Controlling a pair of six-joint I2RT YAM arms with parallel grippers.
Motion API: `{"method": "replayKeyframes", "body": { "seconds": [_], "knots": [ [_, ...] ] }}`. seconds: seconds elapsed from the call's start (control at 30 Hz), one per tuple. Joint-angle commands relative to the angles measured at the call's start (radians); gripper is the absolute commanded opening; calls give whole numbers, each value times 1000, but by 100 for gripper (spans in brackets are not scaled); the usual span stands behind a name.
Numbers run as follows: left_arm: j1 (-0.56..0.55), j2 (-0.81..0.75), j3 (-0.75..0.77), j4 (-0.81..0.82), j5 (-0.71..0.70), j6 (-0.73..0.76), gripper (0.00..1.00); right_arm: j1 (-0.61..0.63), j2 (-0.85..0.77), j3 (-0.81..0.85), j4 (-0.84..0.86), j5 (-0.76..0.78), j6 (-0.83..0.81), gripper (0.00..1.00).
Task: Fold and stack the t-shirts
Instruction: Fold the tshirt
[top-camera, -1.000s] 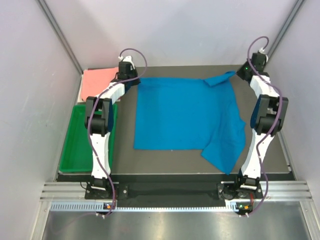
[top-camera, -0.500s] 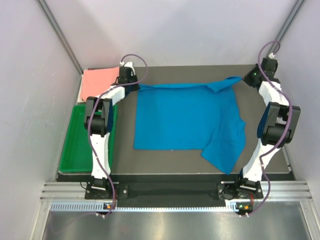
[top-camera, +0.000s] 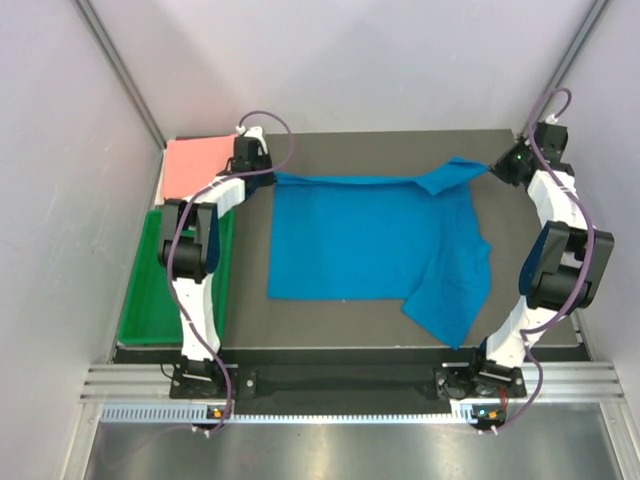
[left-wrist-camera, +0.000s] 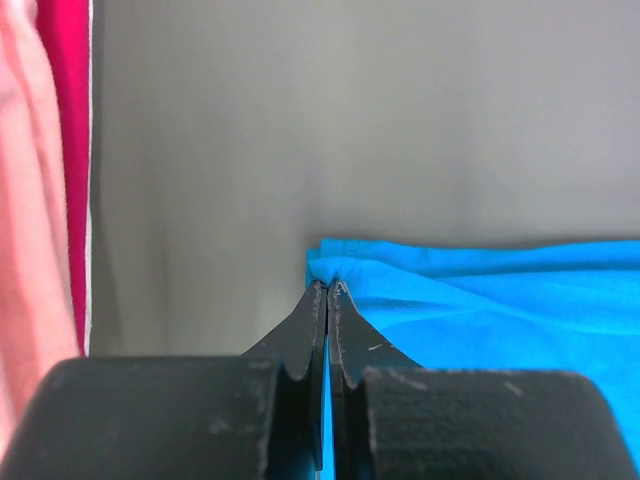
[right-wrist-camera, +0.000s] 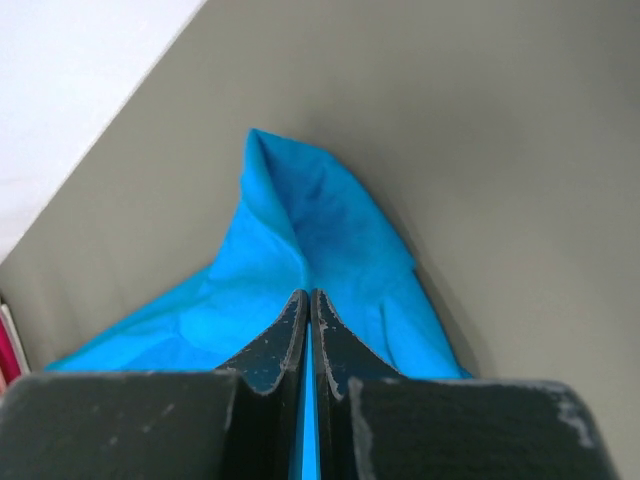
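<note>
The bright blue t-shirt (top-camera: 370, 240) lies spread on the dark table, one sleeve hanging toward the front right. My left gripper (top-camera: 272, 176) is shut on its far left corner (left-wrist-camera: 330, 270). My right gripper (top-camera: 492, 168) is shut on the far right corner, which stands up as a peaked fold (right-wrist-camera: 300, 220). The far edge is stretched in a line between the two grippers. The salmon pink t-shirt (top-camera: 198, 165) lies folded at the far left, also seen at the left edge of the left wrist view (left-wrist-camera: 25, 200).
A green plastic tray (top-camera: 150, 300) sits at the left side of the table, in front of the pink shirt. White walls enclose the table at the back and both sides. The dark table (top-camera: 340, 335) shows in front of the blue shirt.
Both grippers have moved toward the front, the right one also farther right, pulling the blue shirt's far edge taut. The far right corner has stretched out toward the right.
</note>
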Motion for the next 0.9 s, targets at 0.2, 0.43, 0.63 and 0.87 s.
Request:
{"method": "replayKeyframes", "body": {
  "seconds": [0.2,0.43,0.63,0.87],
  "knots": [
    [-19,-123,-129,58,-37,29,0,-43,-131,-144,-6,-9,-22,0],
    [-23,-157,-201,53,-38,41,0,-74,-158,-191,-13,-37,-24,0],
    [-29,-158,-217,49,-38,41,0,-76,-172,-217,-38,-37,-37,0],
    [-43,-187,-250,60,-38,26,0,-85,-220,-285,-21,-26,-51,0]
  ]
}}
